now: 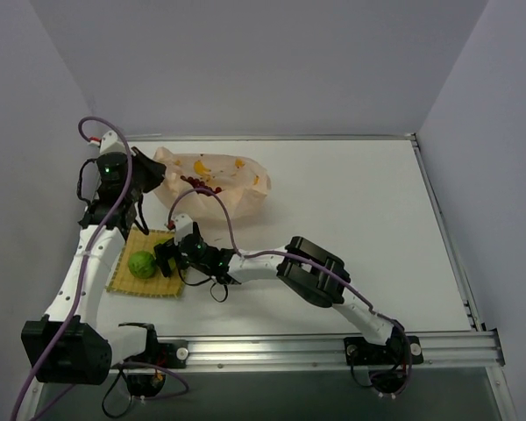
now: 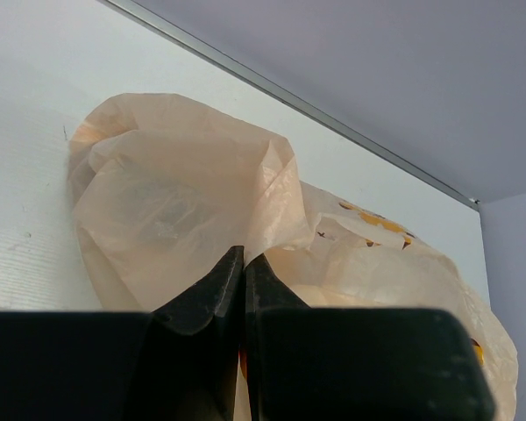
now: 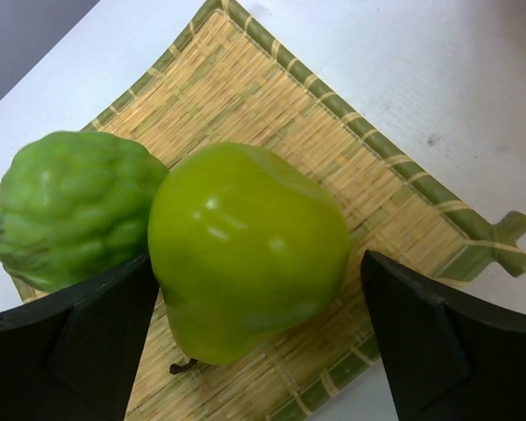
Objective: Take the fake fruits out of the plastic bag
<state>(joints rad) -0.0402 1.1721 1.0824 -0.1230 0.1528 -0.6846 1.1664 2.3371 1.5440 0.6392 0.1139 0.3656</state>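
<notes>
Left gripper [image 2: 244, 263]: the jaws are pressed together at the left end of the bag. A fold of its thin film seems to be pinched between them.
Woven mat [image 1: 149, 285]: it lies on the table in front of the bag, near it.
Bumpy green fruit [image 1: 142, 264]: it is out of the bag and rests on the left part of the mat.
Pear [image 3: 237, 219]: it also rests on the mat, touching the bumpy fruit or just beside it.
Right gripper [image 3: 256, 263]: it is wide open with one jaw on each side of the pear and clear space at the right jaw, so it holds nothing.
Plastic bag [image 1: 232, 200]: it is crumpled at the back of the table, with the mouth toward the mat.
Grapes [image 1: 195, 182]: they are inside the bag, and dark red berries show at the opening.
Handling: I judge the grapes light and hard, but knobbly. The best hold is across the top of the bunch, because the soft, slippery film can catch in the jaws.
Room: the side wall stands close to the left arm and the table's back edge is just behind the bag. The table [image 1: 359, 219] is open on the right, and plenty of bare mat remains.
</notes>
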